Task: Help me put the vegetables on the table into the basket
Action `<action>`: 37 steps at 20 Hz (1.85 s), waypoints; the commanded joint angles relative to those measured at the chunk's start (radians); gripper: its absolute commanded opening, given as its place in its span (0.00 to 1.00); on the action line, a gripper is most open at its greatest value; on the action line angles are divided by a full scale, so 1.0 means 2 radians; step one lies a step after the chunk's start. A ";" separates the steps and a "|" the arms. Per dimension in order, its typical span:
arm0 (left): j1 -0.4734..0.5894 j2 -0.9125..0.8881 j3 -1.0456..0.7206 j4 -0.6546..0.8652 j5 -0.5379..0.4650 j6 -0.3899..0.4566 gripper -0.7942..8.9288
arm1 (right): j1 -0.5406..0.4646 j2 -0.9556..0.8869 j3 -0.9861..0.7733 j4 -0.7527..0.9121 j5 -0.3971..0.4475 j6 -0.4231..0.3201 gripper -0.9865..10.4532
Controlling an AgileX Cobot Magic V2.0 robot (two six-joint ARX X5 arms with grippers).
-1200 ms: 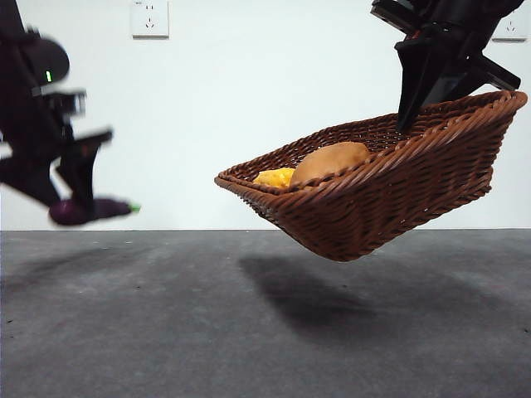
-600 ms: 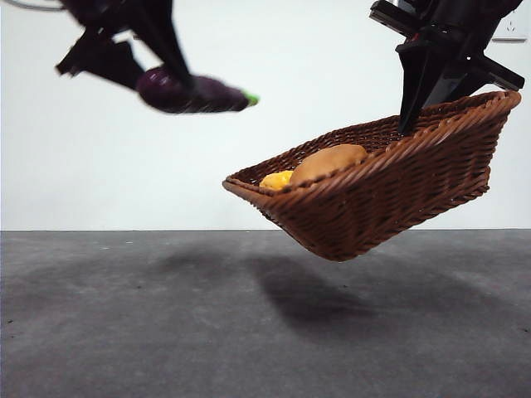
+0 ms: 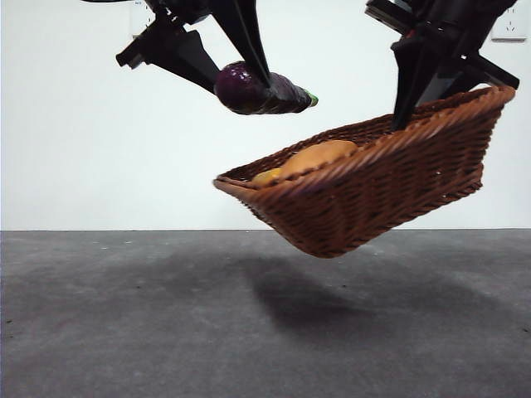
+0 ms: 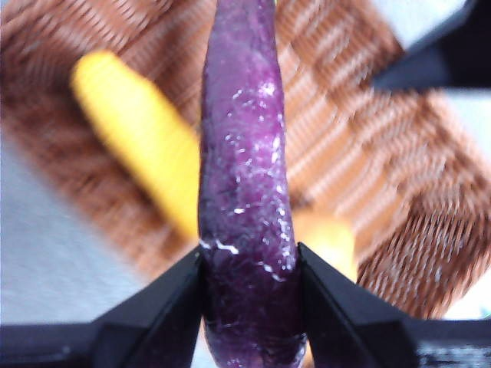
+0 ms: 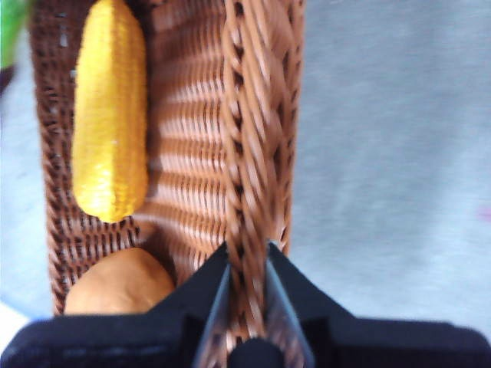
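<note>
The brown wicker basket (image 3: pixel 390 195) hangs tilted above the table (image 3: pixel 166 332), its raised right rim pinched by my right gripper (image 3: pixel 406 116), which is shut on it (image 5: pixel 249 264). Inside lie the potato (image 3: pixel 319 155) and the yellow corn cob (image 3: pixel 265 177), also seen in the right wrist view as potato (image 5: pixel 119 284) and corn cob (image 5: pixel 111 115). My left gripper (image 3: pixel 249 83) is shut on the dark purple eggplant (image 3: pixel 261 91), held in the air just over the basket's lower left end. In the left wrist view the eggplant (image 4: pixel 245 192) hangs over the basket (image 4: pixel 345 169) and corn (image 4: pixel 138 138).
A white wall with a power socket (image 3: pixel 141 16) stands behind. The basket's shadow (image 3: pixel 307 298) falls on the grey table below it.
My left gripper has carried the eggplant up from low at the left and rightward until it hangs over the basket. The basket has stayed lifted, shifting only slightly.
</note>
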 commanded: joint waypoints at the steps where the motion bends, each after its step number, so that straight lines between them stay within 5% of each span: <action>1: -0.002 0.011 -0.001 0.006 0.013 -0.026 0.08 | 0.016 0.004 -0.004 0.009 -0.022 0.005 0.07; 3: -0.004 0.012 -0.001 0.011 0.013 -0.034 0.11 | 0.031 0.004 -0.004 0.012 -0.022 0.006 0.07; 7: -0.007 0.012 -0.001 0.010 0.013 -0.040 0.57 | 0.055 0.004 -0.004 0.017 -0.022 0.012 0.07; 8: -0.007 0.012 -0.001 0.010 0.009 -0.045 0.60 | 0.057 0.004 -0.004 0.017 -0.023 0.014 0.07; 13: -0.008 0.012 -0.001 0.014 -0.007 -0.056 0.60 | 0.056 0.004 -0.004 0.017 -0.023 0.014 0.07; 17: -0.004 -0.021 -0.001 0.029 -0.025 -0.023 0.60 | 0.040 0.004 -0.004 0.023 -0.020 0.012 0.07; 19: -0.004 -0.055 -0.001 0.008 -0.047 0.004 0.59 | 0.020 0.004 -0.004 0.024 -0.020 0.007 0.07; 20: -0.004 -0.074 -0.001 -0.014 -0.059 0.020 0.50 | 0.006 0.004 -0.004 0.024 -0.021 0.000 0.07; 22: -0.004 -0.112 -0.001 -0.072 -0.090 0.056 0.15 | -0.024 0.004 -0.004 0.027 -0.023 -0.008 0.07; 23: -0.004 -0.131 -0.001 -0.104 -0.099 0.071 0.06 | -0.039 0.004 -0.004 0.027 -0.029 -0.023 0.07; 28: -0.004 -0.186 -0.001 -0.198 -0.116 0.098 0.07 | -0.111 0.028 -0.004 0.030 -0.045 -0.057 0.07; 33: -0.005 -0.195 -0.001 -0.246 -0.114 0.098 0.07 | -0.169 0.089 -0.004 0.062 -0.130 -0.075 0.07; 37: -0.005 -0.209 -0.001 -0.264 -0.114 0.096 0.07 | -0.197 0.148 -0.004 0.076 -0.131 -0.080 0.07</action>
